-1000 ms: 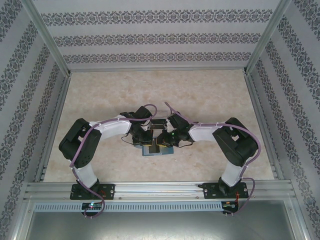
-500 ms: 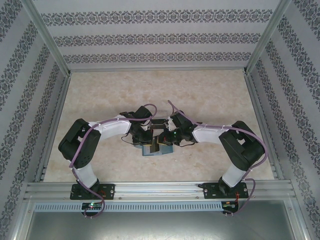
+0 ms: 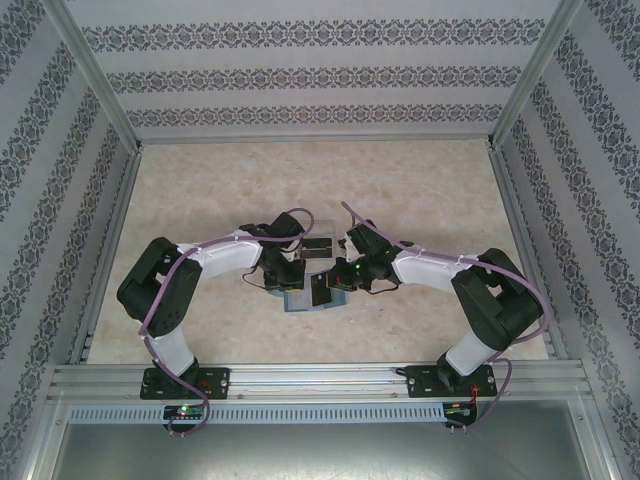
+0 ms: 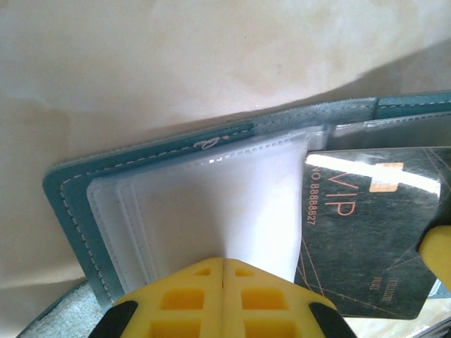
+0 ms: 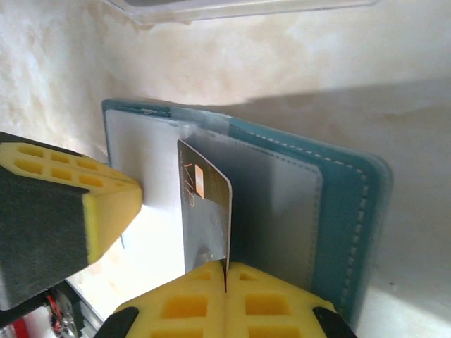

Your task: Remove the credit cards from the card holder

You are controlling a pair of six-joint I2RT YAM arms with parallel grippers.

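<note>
Right wrist: one dark card pinched by right gripper over one card holder; left gripper clamping its clear sleeve.

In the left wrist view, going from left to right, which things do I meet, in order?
Teal edge of the card holder, clear plastic sleeves, dark card printed VIP, a yellow fingertip at the right border.

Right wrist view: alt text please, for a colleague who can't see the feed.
The right gripper pinches a dark credit card edge-on over the open teal card holder. At left, the left gripper's fingers grip the holder's pale inside; a clear tray rims the top edge.
</note>
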